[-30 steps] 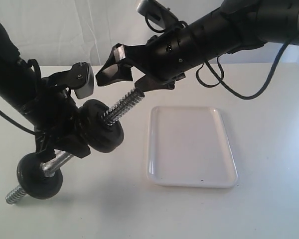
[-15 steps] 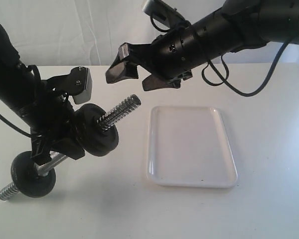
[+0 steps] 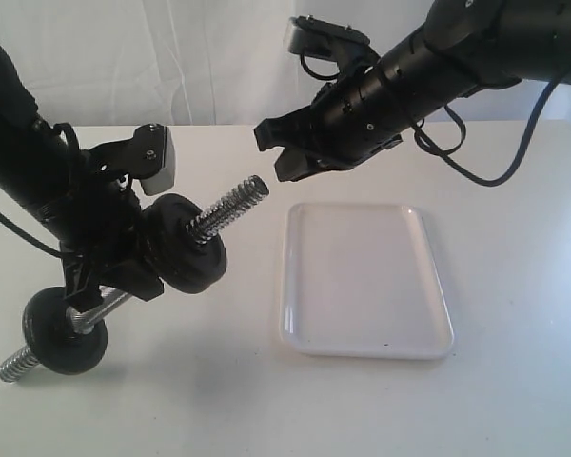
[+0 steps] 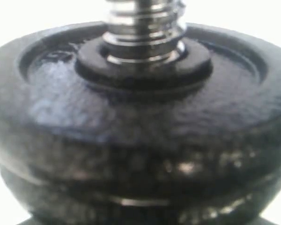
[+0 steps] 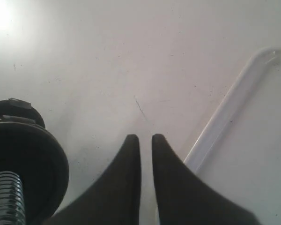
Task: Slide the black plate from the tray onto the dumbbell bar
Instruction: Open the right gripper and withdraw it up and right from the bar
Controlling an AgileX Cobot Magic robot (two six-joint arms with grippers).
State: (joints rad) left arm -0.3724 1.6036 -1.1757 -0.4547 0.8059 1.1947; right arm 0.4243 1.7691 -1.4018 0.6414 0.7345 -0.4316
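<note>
Exterior: since a second ago my right gripper has pulled back from the dumbbell bar tip and closed, open air between them. My left gripper clamps the tilted bar. The black plate sits on it, off the tray.

Left wrist: the plate rings the thread.

Right wrist: fingers nearly touching, holding nothing, tray rim alongside.

My right arm, all black
Matte barrel, looped black cables behind my right claw, tapered black fingers.
</note>
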